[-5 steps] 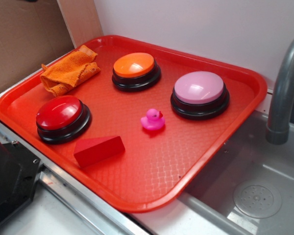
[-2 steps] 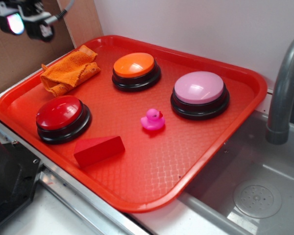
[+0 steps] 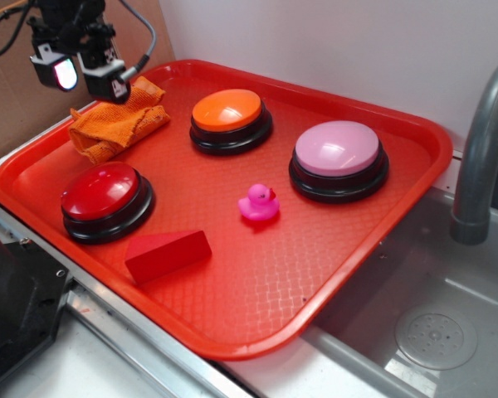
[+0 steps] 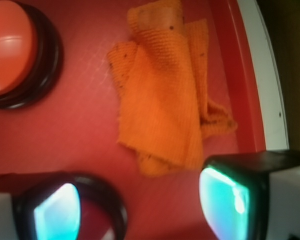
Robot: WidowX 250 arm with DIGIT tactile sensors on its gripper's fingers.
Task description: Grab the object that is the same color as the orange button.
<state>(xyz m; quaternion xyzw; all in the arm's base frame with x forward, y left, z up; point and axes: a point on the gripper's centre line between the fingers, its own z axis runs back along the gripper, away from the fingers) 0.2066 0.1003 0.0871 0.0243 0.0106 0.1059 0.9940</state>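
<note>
Exterior view: gripper seen above orange cloth, no contact; fingers spread, nothing held. Cloth crumpled in far left corner of red tray, beside orange button. Approach step judged in hand.

Wrist view: cloth seen between and ahead of fingers. Descent and closing called for next. Tray rim close beside cloth; open room toward button.
</note>
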